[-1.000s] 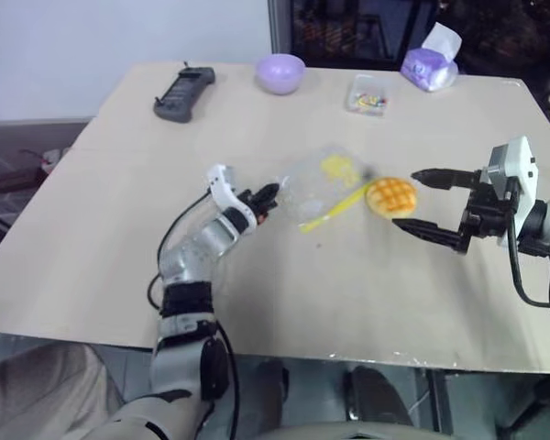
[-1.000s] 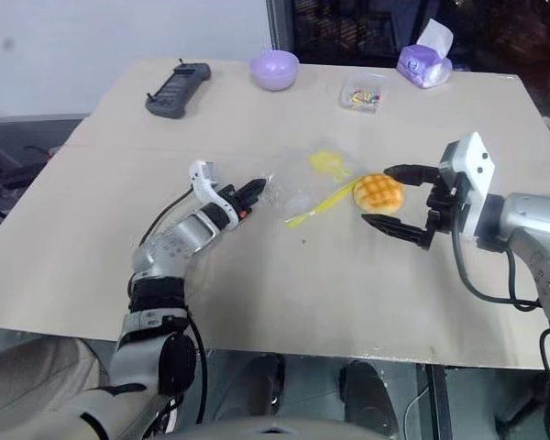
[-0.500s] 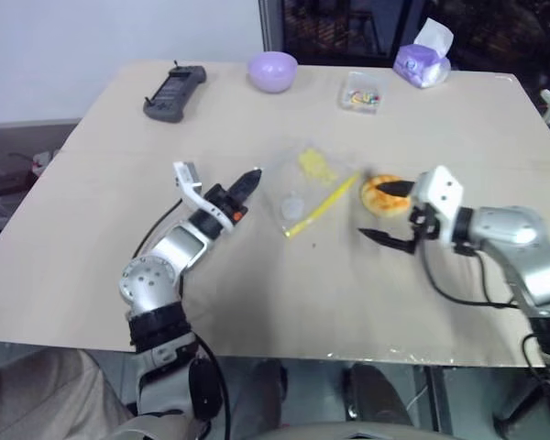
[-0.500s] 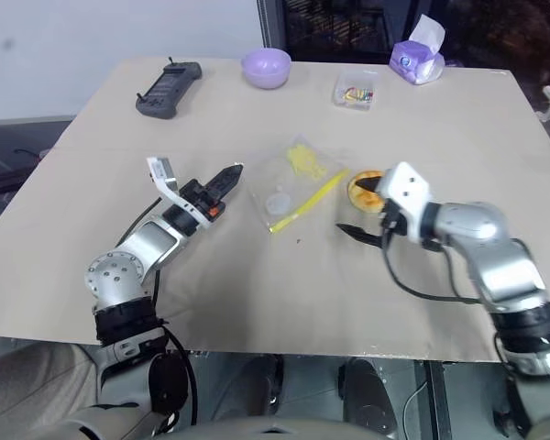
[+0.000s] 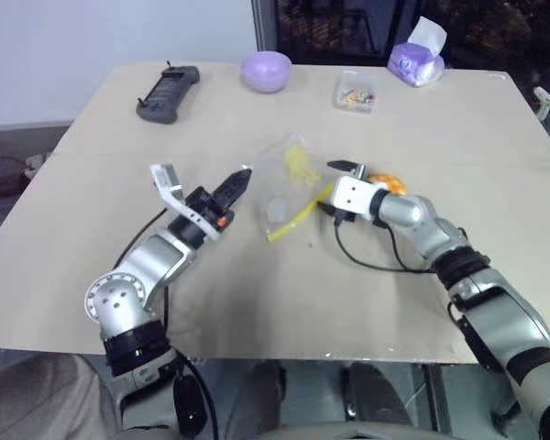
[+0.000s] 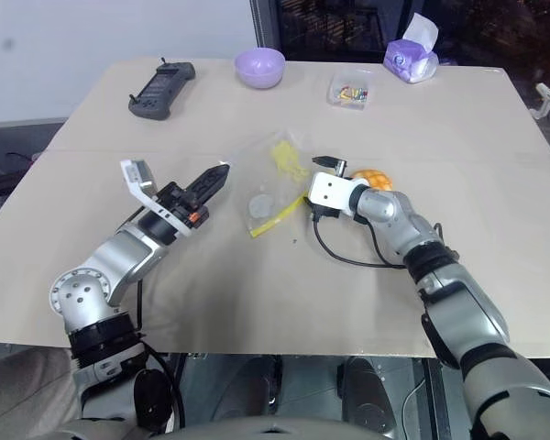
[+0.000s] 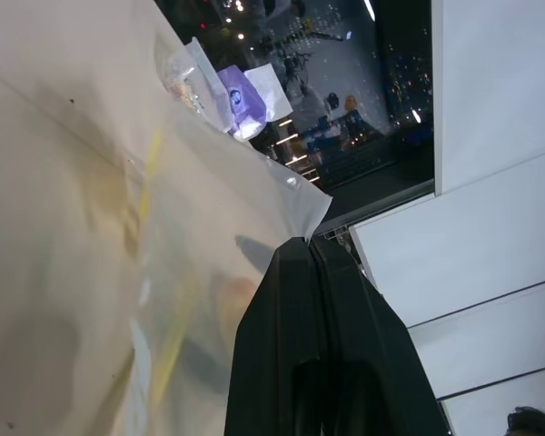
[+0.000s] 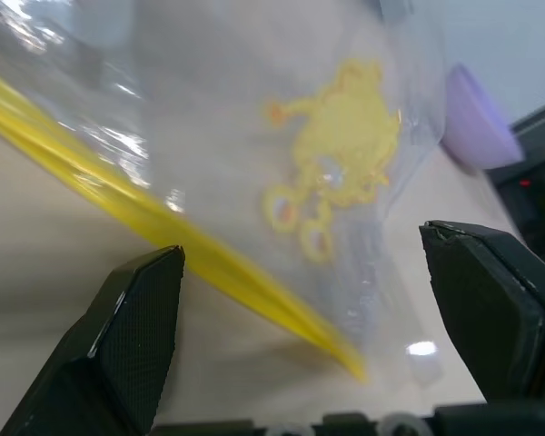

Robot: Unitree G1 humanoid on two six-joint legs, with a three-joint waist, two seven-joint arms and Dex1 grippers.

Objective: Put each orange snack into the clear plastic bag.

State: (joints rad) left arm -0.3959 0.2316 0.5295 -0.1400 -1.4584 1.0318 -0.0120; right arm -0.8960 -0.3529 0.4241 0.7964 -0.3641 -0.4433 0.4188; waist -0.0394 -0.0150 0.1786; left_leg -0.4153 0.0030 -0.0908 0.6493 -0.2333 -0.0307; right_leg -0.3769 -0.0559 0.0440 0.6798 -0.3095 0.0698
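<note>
Starting at your left, the left gripper (image 6: 213, 177) is clenched tight on a corner of the clear plastic bag (image 6: 270, 179), and the left wrist view shows that corner of film pinched right at the black fingertips, with the rest of the bag sloping away toward the table (image 6: 92, 137). Hold that pinch steady, and if you lift, do it gently, because a thin corner of film looks likely to slip or tear under a jerk. Moving across, the bag lies near the middle of the table with its yellow seal strip (image 5: 291, 218) running along the edge that faces the right arm, and the yellow printed patch shows clearly through the film in the right wrist view. The right gripper (image 8: 336, 345) is released, jaws spread wide and holding nothing, and it sits just in front of that seal strip, so the step in hand seems to be working at the bag's mouth. From these views you cannot tell whether the seal is parted, so check that before you commit to anything. The orange snack (image 6: 373, 178) sits on the table just beside the right gripper, on the far side of its wrist, outside the bag and partly hidden by the arm. Keep your right forearm from nudging it away, and keep the mouth turned toward it.
</note>
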